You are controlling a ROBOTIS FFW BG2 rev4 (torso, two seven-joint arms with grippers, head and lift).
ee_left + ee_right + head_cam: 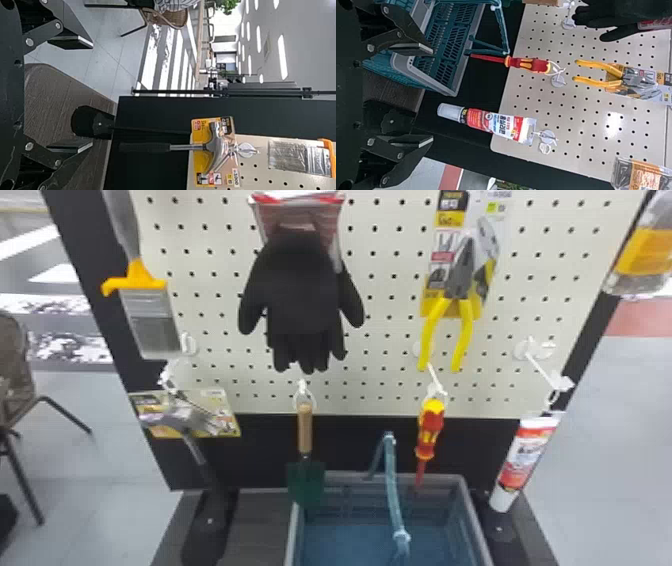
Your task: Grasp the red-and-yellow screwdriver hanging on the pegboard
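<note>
Done: 0 of grasp. Screwdriver point(430, 426) hangs on hook point(436, 382) nr bottom edge of pegboard point(370, 407), R of ctr. R gripper point(432, 95) part open, empty, apart from it; L gripper point(92, 95) part open, empty too. Left, prob.: R approach, align, close on handle point(530, 64), confirm hold.

l gripper point(92, 95) & r gripper point(432, 95) are showing blk angular links point(43, 33), round silvery screws point(29, 42), flat pads point(413, 49) w/ paler edges

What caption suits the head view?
Red-and-yellow screwdriver hanging on the pegboard below pliers, between a trowel and a tube.
</note>
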